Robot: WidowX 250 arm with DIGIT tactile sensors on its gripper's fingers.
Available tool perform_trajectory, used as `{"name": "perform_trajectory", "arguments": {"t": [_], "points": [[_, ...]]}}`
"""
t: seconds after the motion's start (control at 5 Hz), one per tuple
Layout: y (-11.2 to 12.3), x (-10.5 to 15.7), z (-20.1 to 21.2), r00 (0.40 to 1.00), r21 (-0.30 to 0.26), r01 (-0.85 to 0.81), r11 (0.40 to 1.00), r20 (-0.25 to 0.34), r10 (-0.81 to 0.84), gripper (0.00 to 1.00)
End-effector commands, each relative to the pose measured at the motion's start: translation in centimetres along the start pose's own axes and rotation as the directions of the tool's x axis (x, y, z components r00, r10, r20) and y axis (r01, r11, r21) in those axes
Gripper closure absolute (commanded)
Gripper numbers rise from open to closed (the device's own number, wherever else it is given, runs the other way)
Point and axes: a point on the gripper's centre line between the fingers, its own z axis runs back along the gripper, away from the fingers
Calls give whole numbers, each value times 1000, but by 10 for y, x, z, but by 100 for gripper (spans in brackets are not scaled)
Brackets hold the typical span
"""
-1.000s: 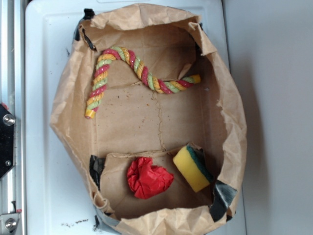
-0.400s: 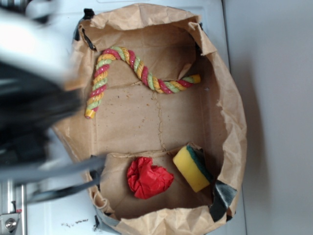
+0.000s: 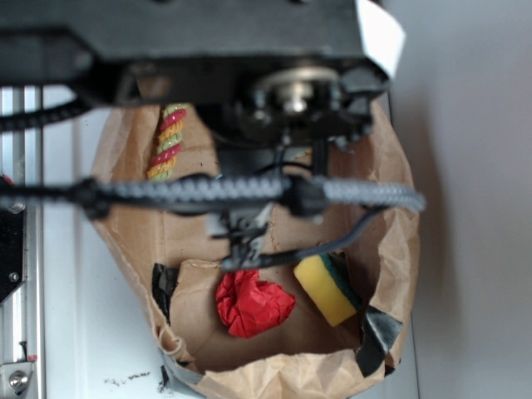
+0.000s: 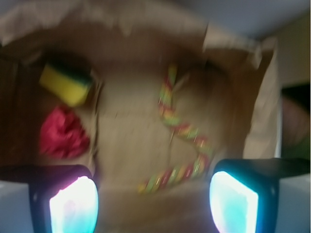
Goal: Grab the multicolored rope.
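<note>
The multicolored rope (image 4: pixel 181 130), twisted red, yellow and green, lies curved on the floor of a brown paper bag (image 4: pixel 121 141). In the exterior view only one end of the rope (image 3: pixel 168 141) shows; the arm hides the remainder. My gripper (image 4: pixel 153 206) hangs above the bag, open, its two glowing pads (image 4: pixel 74 206) wide apart with nothing between them. The rope's near end lies between the pads in the wrist view, well below them. In the exterior view the black arm fills the top and hides most of the gripper.
A crumpled red object (image 3: pixel 252 302) and a yellow sponge with a green side (image 3: pixel 327 284) lie in the bag's near part. The bag's crumpled walls (image 3: pixel 397 216) stand up all round. A grey braided cable (image 3: pixel 208 191) crosses the view.
The arm has swung in from the left and now covers the upper bag, hiding most of the rope. Nothing in the bag has moved.
</note>
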Motion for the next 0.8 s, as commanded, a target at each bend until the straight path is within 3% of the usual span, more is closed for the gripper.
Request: {"name": "perform_trajectory", "arguments": {"t": [0.0, 0.6], "points": [[3, 2, -17, 978, -62, 204, 977, 63, -200, 0], [10, 14, -61, 969, -73, 247, 966, 26, -246, 0]]}}
